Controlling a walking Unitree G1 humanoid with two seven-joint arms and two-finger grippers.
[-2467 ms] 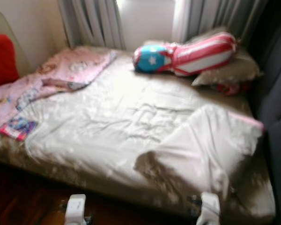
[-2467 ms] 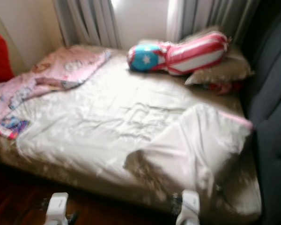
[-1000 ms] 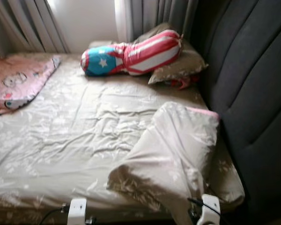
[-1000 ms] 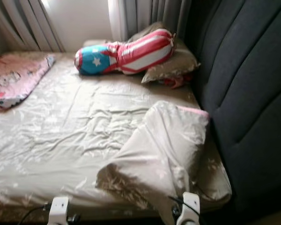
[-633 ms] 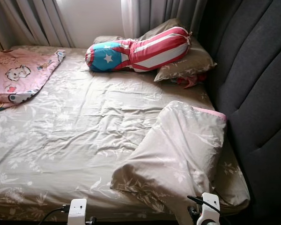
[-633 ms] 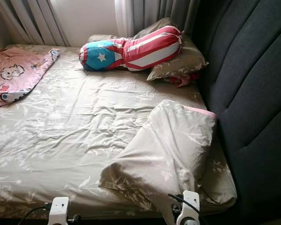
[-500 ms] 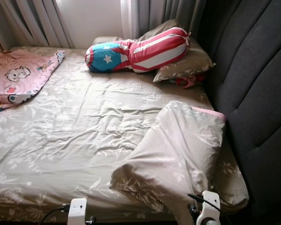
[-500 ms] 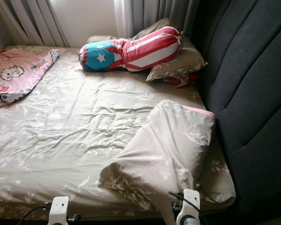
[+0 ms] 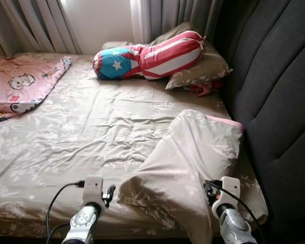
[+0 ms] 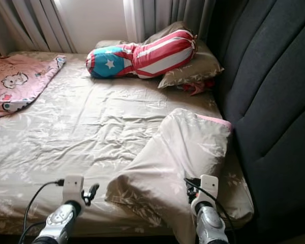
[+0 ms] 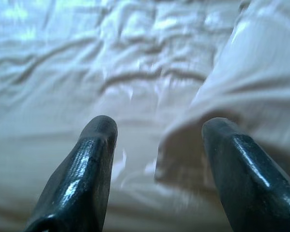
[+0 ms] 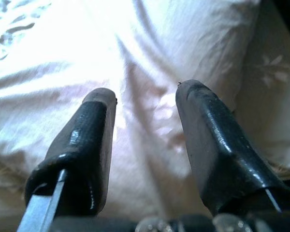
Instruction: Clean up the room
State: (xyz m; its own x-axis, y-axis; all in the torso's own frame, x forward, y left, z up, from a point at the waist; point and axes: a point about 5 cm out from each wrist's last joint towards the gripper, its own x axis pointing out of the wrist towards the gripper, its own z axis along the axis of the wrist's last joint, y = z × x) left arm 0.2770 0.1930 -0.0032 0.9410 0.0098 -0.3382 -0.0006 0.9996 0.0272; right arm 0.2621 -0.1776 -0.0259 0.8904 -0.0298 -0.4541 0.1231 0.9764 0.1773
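**A:** Left eye view: bed (image 9: 81, 137) ahead, beige pillow (image 9: 193, 162) lying crooked at the near corner beside the dark headboard (image 9: 274, 101). Both arms raised over the near edge.

**B:** Tools?

**A:** Left tool (image 11: 157, 169) spread wide, empty, aimed at the pillow's lower corner. Right tool (image 12: 145, 140) likewise parted, holding nothing, hovering just over the pillow's cloth.

**B:** Step in hand?

**A:** Probably reaching to take the stray pillow, judging from both arms flanking it. No contact yet.

**B:** Next move?

**A:** Likely lower both, pinch loose cloth at each side, lift evenly, then carry toward the striped bolster (image 9: 147, 53) and other pillow (image 9: 201, 68) at the far end. Soft, floppy; apt to sag or slip from a thin pinch.
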